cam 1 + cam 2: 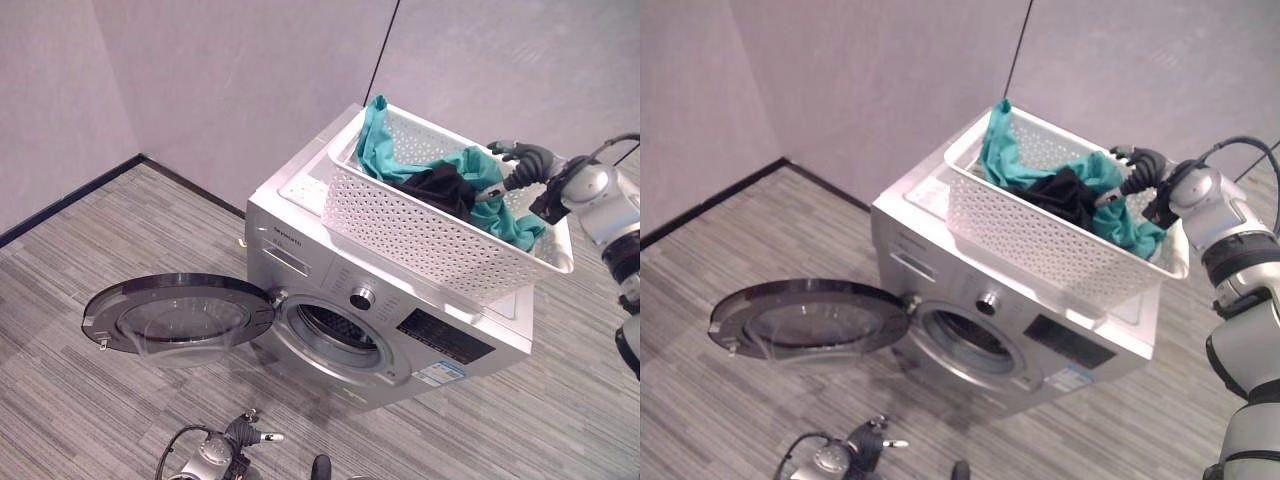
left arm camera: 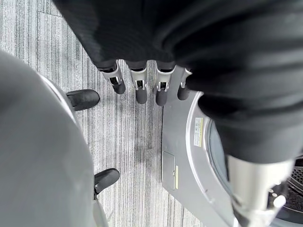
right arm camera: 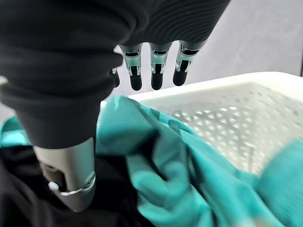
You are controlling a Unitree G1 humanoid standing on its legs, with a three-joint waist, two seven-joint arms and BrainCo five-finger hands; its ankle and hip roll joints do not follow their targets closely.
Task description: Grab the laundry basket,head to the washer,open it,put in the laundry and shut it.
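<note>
Open right robot hand [image 1: 520,160] over perforated basket [image 1: 430,235] of crumpled cloth [image 1: 480,185].

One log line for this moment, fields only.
washer door: open | laundry basket: on washer, clothes inside | right hand: open above clothes | left hand: open, low

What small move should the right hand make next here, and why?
Probably lower the right hand and close it on the teal cloth. The round washer door is already open, the white perforated laundry basket sits on the silver washer with teal and black clothes inside, and the hand hovers above them with straight fingers, holding nothing.
</note>
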